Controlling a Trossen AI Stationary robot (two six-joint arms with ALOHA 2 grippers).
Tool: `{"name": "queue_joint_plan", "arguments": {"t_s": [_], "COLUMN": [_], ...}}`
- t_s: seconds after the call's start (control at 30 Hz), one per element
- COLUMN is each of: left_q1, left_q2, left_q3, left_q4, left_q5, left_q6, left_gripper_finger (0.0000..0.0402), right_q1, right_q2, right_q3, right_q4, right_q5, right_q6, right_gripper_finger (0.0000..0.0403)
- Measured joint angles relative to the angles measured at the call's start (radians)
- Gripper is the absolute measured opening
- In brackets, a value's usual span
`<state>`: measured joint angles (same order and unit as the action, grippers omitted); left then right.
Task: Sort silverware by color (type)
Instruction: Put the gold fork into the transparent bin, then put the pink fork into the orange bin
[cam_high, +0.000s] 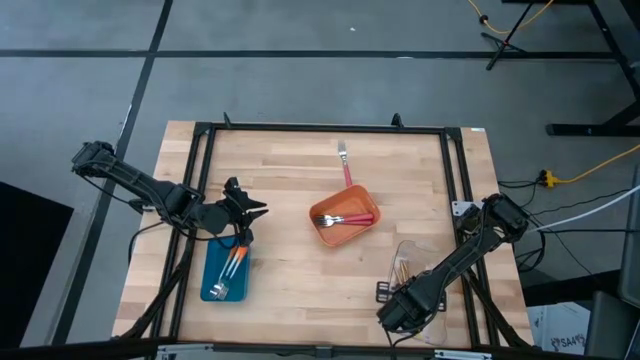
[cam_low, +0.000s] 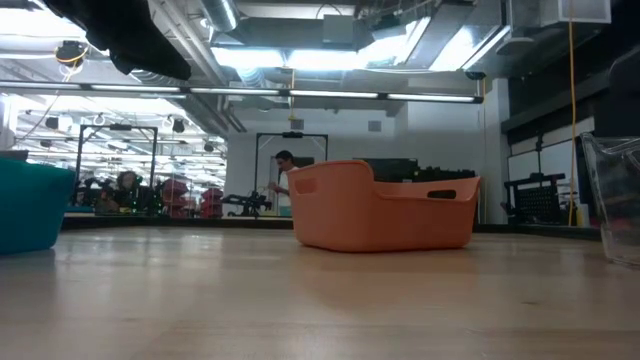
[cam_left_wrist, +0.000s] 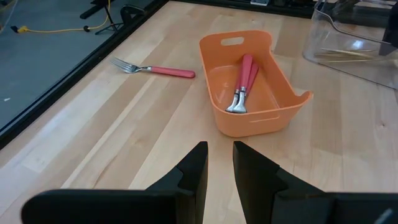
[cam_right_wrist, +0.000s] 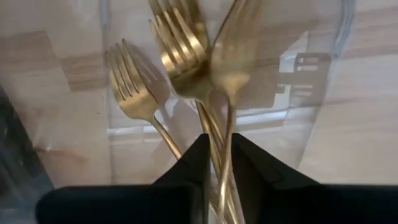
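Seen from above, pink-handled forks (cam_high: 345, 217) are held in the orange tray (cam_high: 322, 228), one more (cam_high: 346, 165) left on the table beyond it, orange-handled forks (cam_high: 232, 265) in the blue tray (cam_high: 212, 272). Left wrist view: left gripper (cam_left_wrist: 219, 163) slightly parted, empty. Right wrist view: right gripper (cam_right_wrist: 215, 157) narrowly parted around gold forks (cam_right_wrist: 186, 59) in the clear tray (cam_right_wrist: 329, 74); whether they are clamped cannot be told.

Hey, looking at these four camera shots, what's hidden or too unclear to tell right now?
- Right gripper: right wrist view shows gold forks between the fingers; gripped or just released, unclear.
- Blue tray: high view, fork count too small, left gripper overlaps its end.
- Orange tray: low view, wall hides contents.
- Clear tray: low view, cut off by edge.
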<state>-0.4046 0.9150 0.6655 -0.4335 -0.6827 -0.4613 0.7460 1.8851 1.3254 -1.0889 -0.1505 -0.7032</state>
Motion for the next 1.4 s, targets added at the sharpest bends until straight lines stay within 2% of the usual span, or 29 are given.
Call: {"name": "queue_joint_plan", "arguments": {"t_s": [0.13,0.4,0.6,0.83,1.0,1.13,1.4], "left_q1": [0.000,0.000,0.000,0.000,0.000,0.000,0.000], "left_q2": [0.000,0.000,0.000,0.000,0.000,0.000,0.000], "left_q3": [0.000,0.000,0.000,0.000,0.000,0.000,0.000], "left_q4": [0.000,0.000,0.000,0.000,0.000,0.000,0.000], "left_q5": [0.000,0.000,0.000,0.000,0.000,0.000,0.000], "left_q6": [0.000,0.000,0.000,0.000,0.000,0.000,0.000], "left_gripper_finger": [0.0070,0.0070,0.0070,0.0070,0.0070,0.0070,0.0070], "right_q1": [0.000,0.000,0.000,0.000,-0.003,-0.027,-0.169], "right_q2": [0.000,0.000,0.000,0.000,0.000,0.000,0.000], "right_q3": [0.000,0.027,0.113,0.237,0.329,0.402,0.554], "right_q4": [0.000,-0.014,-0.031,-0.180,-0.297,-0.308,-0.276], "right_q5": [0.019,0.019,0.051,0.079,0.194,0.305,0.474], "right_q6": [0.004,0.006,0.146,0.312,0.414,0.452,0.500], "right_gripper_finger": [0.0075,0.0072,0.0072,0.0072,0.0072,0.0072,0.0072]}}
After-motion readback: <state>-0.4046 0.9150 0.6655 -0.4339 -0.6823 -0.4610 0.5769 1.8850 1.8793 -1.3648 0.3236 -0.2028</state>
